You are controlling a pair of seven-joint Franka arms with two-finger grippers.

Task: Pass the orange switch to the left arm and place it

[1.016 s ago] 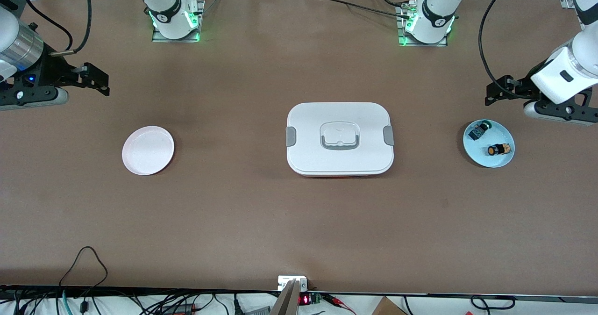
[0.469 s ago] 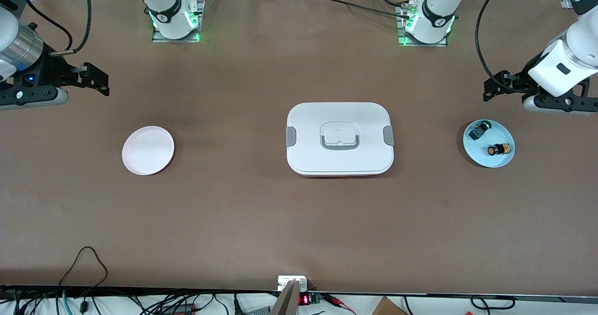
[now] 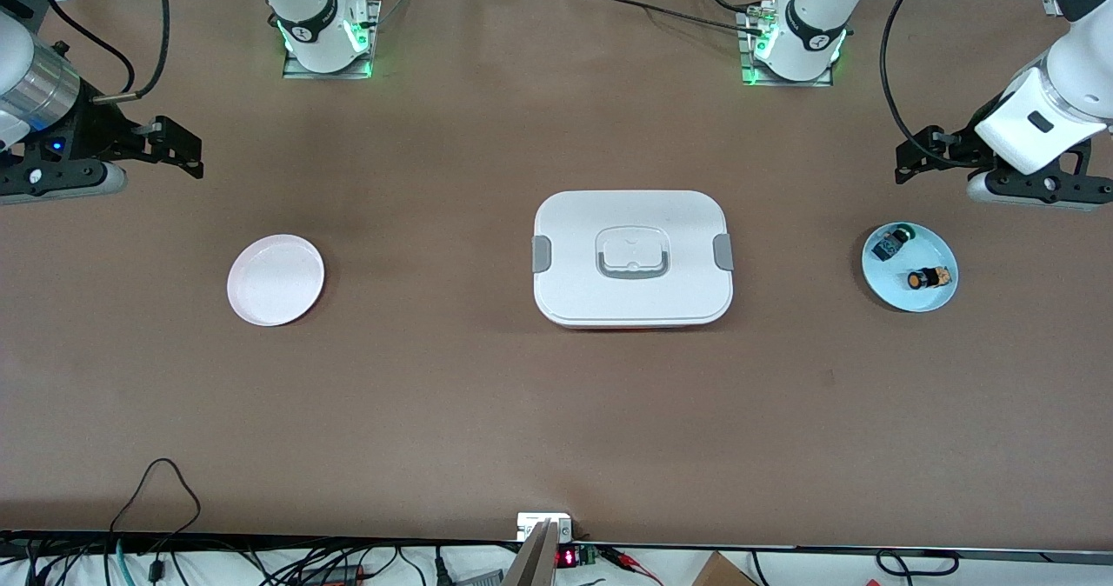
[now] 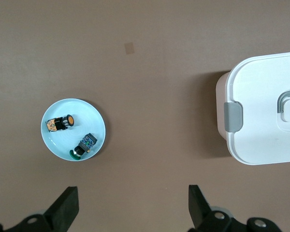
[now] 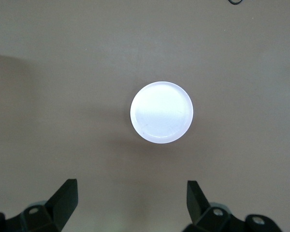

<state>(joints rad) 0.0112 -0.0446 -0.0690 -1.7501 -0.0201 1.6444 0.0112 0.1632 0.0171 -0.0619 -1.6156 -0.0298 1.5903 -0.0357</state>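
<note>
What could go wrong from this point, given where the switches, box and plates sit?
1. The orange switch shares the blue plate with a green-capped switch; the open left gripper might nudge or take the wrong one.
2. The box sits between the blue plate and the pink plate, so a low carry could clip it.
3. The switch is tiny; a handover to the open right gripper could drop it.
</note>
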